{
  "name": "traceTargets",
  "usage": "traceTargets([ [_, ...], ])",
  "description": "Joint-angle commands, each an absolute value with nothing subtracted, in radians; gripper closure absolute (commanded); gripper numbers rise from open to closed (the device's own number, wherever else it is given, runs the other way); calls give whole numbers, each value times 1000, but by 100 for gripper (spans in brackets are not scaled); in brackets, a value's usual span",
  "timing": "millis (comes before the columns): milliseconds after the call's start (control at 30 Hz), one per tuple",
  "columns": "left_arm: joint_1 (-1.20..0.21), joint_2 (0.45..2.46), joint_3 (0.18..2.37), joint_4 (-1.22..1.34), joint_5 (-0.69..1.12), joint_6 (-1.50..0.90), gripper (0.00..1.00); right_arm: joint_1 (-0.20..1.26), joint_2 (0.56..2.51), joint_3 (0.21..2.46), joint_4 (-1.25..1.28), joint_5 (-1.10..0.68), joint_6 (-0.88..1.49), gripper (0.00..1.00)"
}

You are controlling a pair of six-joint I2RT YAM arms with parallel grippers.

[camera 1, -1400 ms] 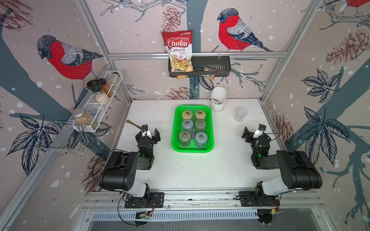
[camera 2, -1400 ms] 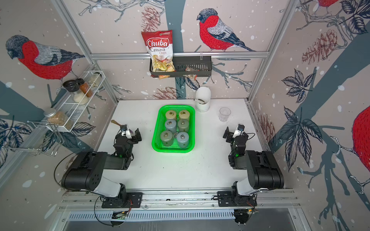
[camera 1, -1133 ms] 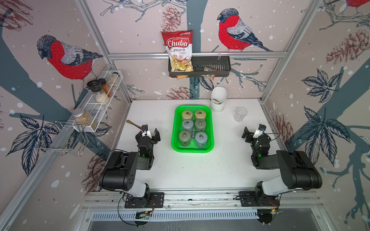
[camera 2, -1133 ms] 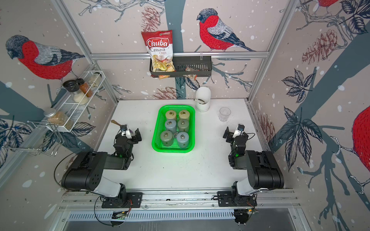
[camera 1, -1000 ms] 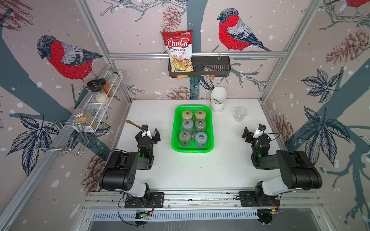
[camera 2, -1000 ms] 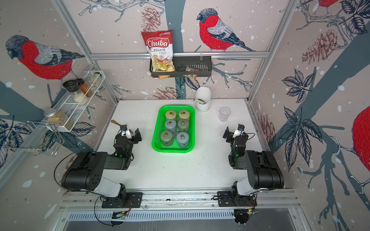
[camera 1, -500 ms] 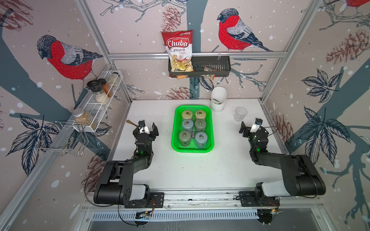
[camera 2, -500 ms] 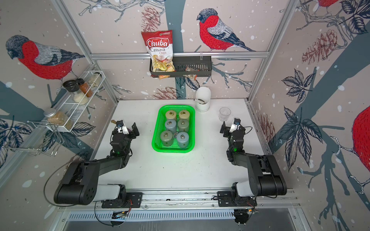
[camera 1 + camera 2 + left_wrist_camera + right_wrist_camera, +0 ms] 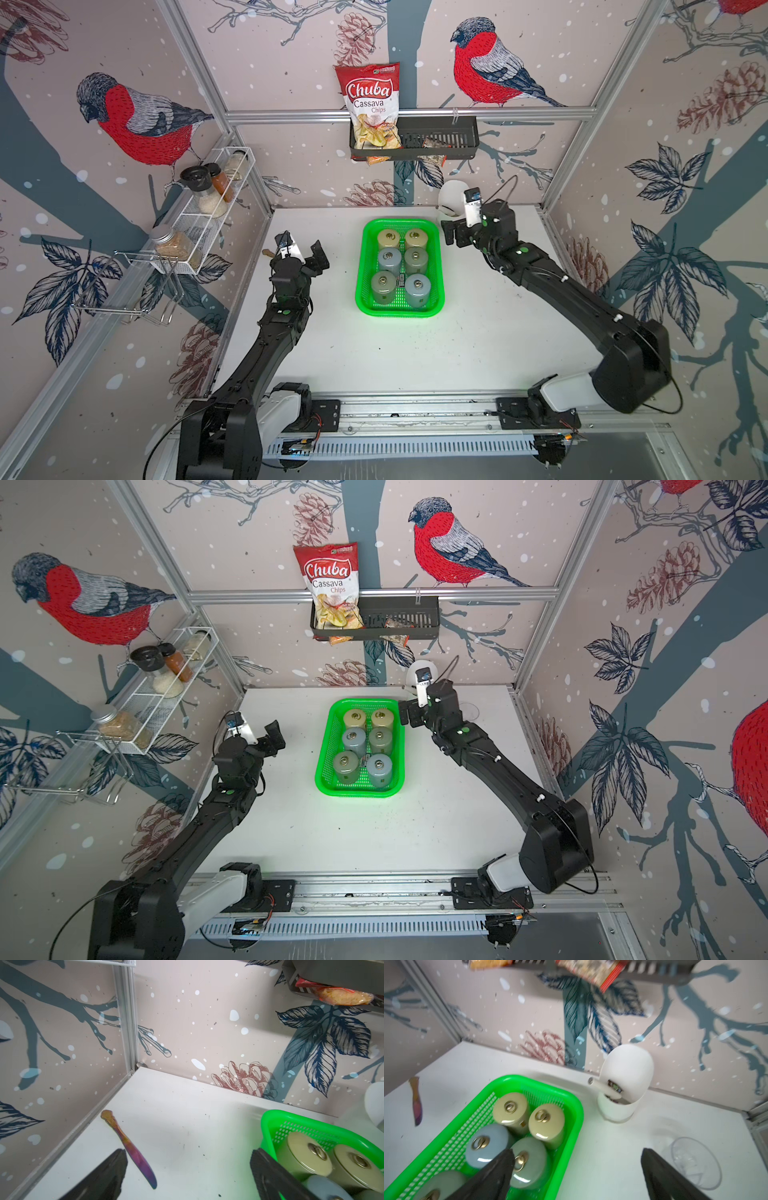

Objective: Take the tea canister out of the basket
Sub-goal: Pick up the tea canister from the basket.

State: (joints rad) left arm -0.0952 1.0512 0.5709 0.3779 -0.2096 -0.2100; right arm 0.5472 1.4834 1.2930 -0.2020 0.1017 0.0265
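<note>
The bright green basket (image 9: 360, 266) (image 9: 322, 766) sits mid-table in both top views and holds several upright round tea canisters (image 9: 416, 259) (image 9: 529, 1159) in beige, grey-blue and grey-green, each with a brass ring on its lid. My right gripper (image 9: 455, 235) (image 9: 577, 1157) hovers open over the basket's far right rim (image 9: 577, 1109). One of its fingers (image 9: 500, 1167) covers part of a grey-green canister in the wrist view. My left gripper (image 9: 301, 254) (image 9: 188, 1159) is open and empty above the table, left of the basket (image 9: 291, 1114).
An iridescent knife (image 9: 133, 1151) lies near the left wall. A white holder (image 9: 627, 1068) and a clear glass (image 9: 695, 1163) stand at the far right. A black wall rack (image 9: 436, 137) holds a chips bag. A white wire shelf (image 9: 208, 212) carries spice jars.
Both arms have stretched forward from their folded poses. The right gripper has moved to the basket's far right corner and the left gripper up beside its left side. Both stay open.
</note>
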Motion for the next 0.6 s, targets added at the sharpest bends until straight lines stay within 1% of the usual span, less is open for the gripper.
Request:
traceTargets([
  [0, -128, 1071, 606, 276, -183, -225, 3, 613, 1560, 1420, -647, 94, 73, 0],
  [100, -166, 1115, 635, 243, -187, -200, 3, 692, 1639, 1522, -809, 151, 85, 0],
  [233, -181, 1150, 662, 199, -183, -199, 3, 773, 1721, 1600, -920, 129, 90, 0],
  [567, -186, 1092, 623, 192, -169, -217, 3, 810, 1905, 1706, -1006, 73, 75, 0],
])
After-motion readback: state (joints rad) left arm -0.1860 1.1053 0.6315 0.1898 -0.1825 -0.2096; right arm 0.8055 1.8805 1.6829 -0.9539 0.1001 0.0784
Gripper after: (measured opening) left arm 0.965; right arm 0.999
